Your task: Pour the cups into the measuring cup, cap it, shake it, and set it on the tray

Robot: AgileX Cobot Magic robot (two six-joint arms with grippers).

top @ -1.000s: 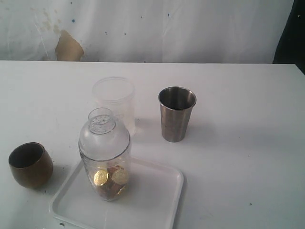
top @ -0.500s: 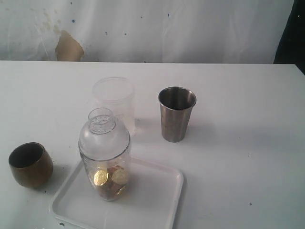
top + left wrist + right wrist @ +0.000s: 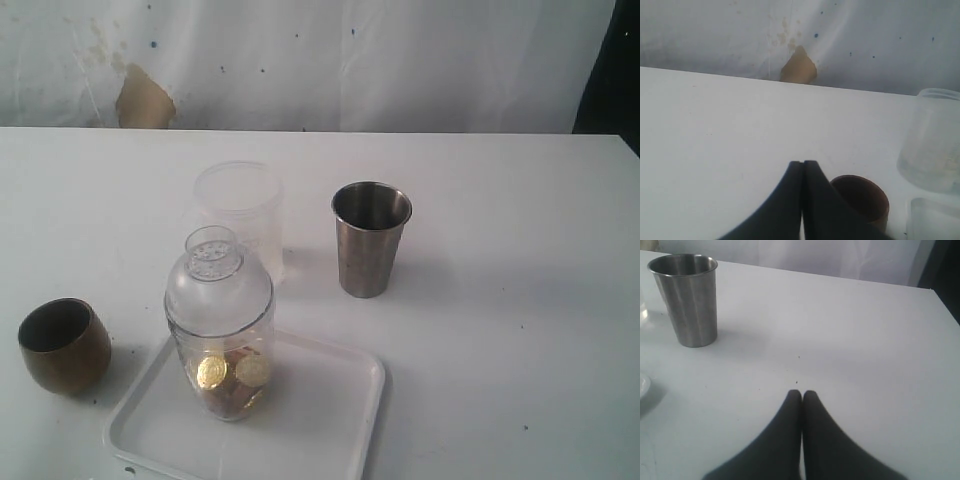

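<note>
My left pincer [image 3: 802, 167] is closed and empty, partly hiding the brown-gold cup [image 3: 862, 197]; my right pincer [image 3: 801, 396] is closed too, the steel tumbler [image 3: 687, 300] well apart. Only the exterior view shows the capped measuring cup [image 3: 220, 320] standing on the tray [image 3: 335, 420]; the frosted tumbler [image 3: 240, 210] behind it is faint

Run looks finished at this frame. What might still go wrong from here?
1. The tall capped measuring cup stands off-centre on the tray, toward its far left corner; a nudge might tip it over the low rim.
2. The shut left gripper is held well clear of the brown-gold cup; only a careless move might knock it.
3. Whether the domed lid is fully seated cannot be told; the gold coin-like pieces could spill in a fall.
</note>
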